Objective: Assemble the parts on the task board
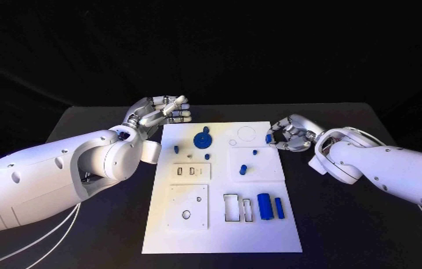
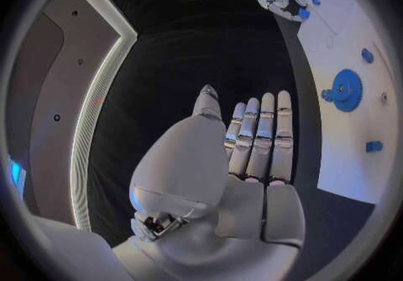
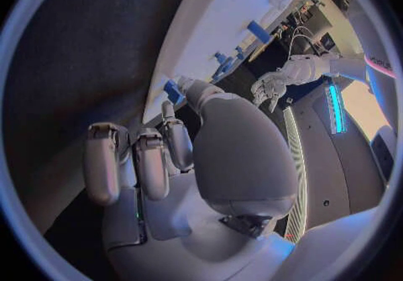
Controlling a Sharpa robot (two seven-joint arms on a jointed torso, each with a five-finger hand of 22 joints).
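Item, nearest me: the task board, a white plate lying lengthwise on the black table. At its near right corner a fat blue cylinder lies beside a thinner blue bar, both next to two rectangular slots.

Item, mid-board: a small blue peg right of centre; farther on, smaller blue studs, one of them at the board's right side.

Item, far left of the board: a blue gear, flat on the plate; my left wrist view shows the same gear on the white surface.

Item, my right hand: at the board's far right edge, fingers curled in, a small blue part pinched at the fingertips; the right wrist view shows that part held above the board edge by my thumb.

Item, my left hand: off the board's far left corner, over the black table, fingers straight, held side by side, holding nothing
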